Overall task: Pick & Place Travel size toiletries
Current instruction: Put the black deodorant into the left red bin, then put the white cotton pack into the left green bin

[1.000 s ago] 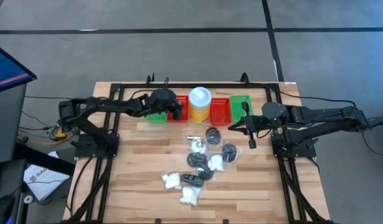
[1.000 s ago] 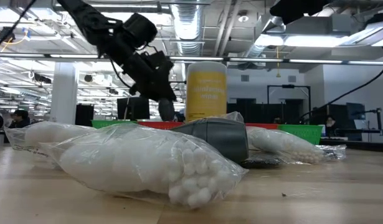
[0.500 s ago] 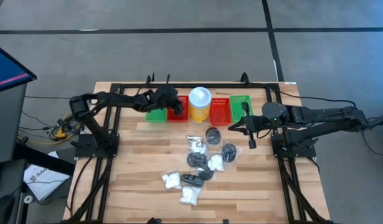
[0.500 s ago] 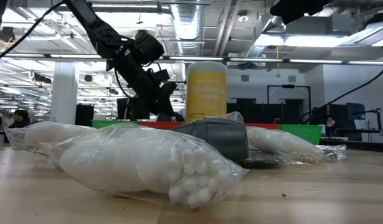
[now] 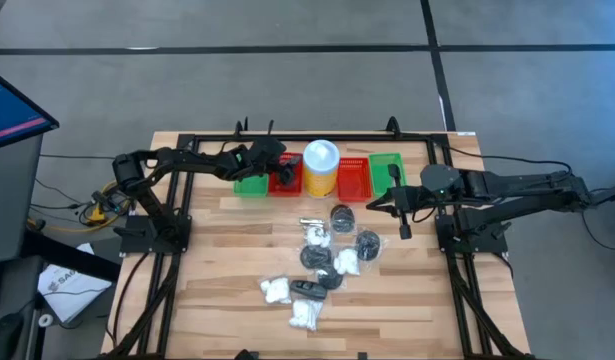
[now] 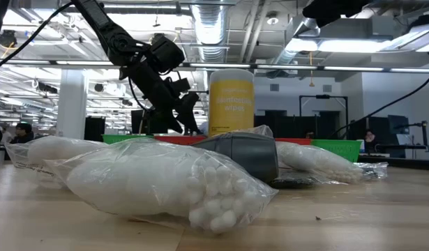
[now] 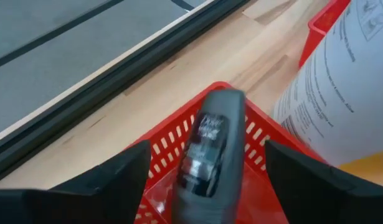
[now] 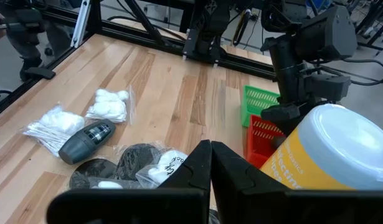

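Observation:
My left gripper (image 5: 285,172) (image 7: 207,152) hangs open over the red basket (image 7: 169,140) that stands left of the yellow canister. A grey oblong piece with a clear window (image 7: 210,140) shows blurred between the spread fingers, touching neither, inside that basket. The other toiletries (image 5: 322,255) lie in a loose pile mid-table: bagged white cotton bundles (image 6: 158,181), dark discs in clear wrap (image 8: 138,163), and a grey-black piece (image 8: 85,142). My right gripper (image 5: 404,228) (image 8: 210,163) is shut and waits above the table, right of the pile.
Along the far edge stands a row: a green basket (image 5: 251,185), the red basket (image 5: 287,178), the yellow canister with a white lid (image 5: 321,165), a second red basket (image 5: 354,178) and a green one (image 5: 387,170). A black frame borders the table (image 5: 187,300).
My left gripper has come down over the red basket beside the canister and opened. The grey piece that hung below its fingers a second ago no longer shows under them in the low view and now sits in the basket.

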